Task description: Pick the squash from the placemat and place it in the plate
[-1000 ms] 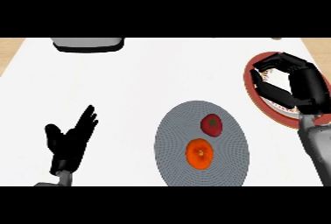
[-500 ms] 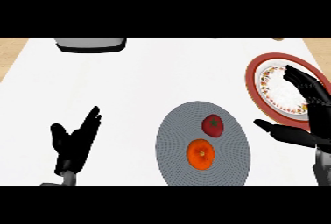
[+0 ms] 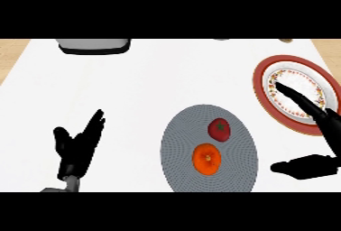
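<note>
Well, the squash [image 3: 207, 159] sits low on the round grey placemat [image 3: 178, 149] in the lower middle of the frame, just below a red tomato [image 3: 219, 129] and not touching it. It looks like a small, squat, orange thing, about as wide as it is long, so no long axis shows from above.

The right hand [image 3: 313, 135] is at the right edge, fingers straight and spread, holding nothing; its long fingers lie over the red-rimmed plate [image 3: 266, 97] in the upper right, its thumb low, just off the mat. The squash lies to the left of that hand and a little down. The left hand [image 3: 75, 146] rests open at the lower left of the white bench [image 3: 166, 76], well apart from the mat, so the right hand looks nearer.
</note>
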